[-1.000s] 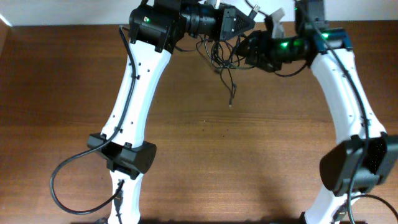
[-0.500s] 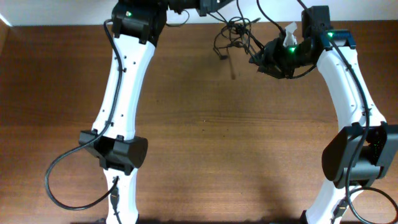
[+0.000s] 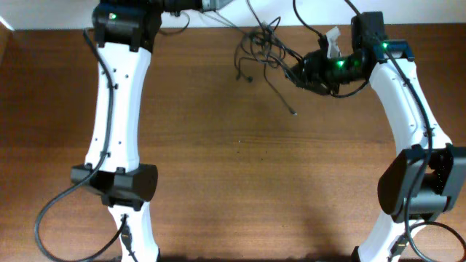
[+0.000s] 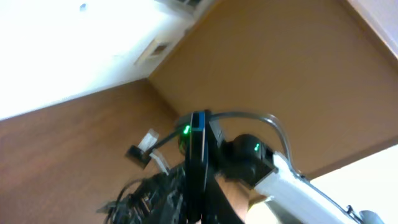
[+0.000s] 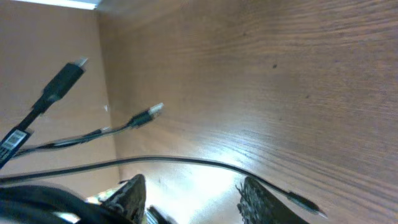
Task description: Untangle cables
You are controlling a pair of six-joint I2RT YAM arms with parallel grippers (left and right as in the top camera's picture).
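A tangle of thin black cables (image 3: 261,45) hangs above the far middle of the brown table (image 3: 240,175). My left gripper (image 3: 209,4) is at the top edge, mostly cut off. In the left wrist view it (image 4: 198,208) looks shut on a cable, with the tangle (image 4: 146,196) beside it. My right gripper (image 3: 297,71) is at the tangle's right side. In the right wrist view its jaws (image 5: 196,199) stand wide apart, and one thin cable (image 5: 186,162) crosses in front of them. A loose cable end (image 3: 293,113) trails down towards the table.
Two free plugs (image 5: 65,78) (image 5: 148,113) hang to the left in the right wrist view. A white tag (image 3: 333,35) sticks up near the right wrist. A white wall runs behind the table's far edge (image 3: 65,28). Both arm bases stand at the near edge.
The left arm has swung left and up, pulling the tangle leftward and spreading it. The right gripper has stayed near the tangle's right side. The loose end now trails lower right.
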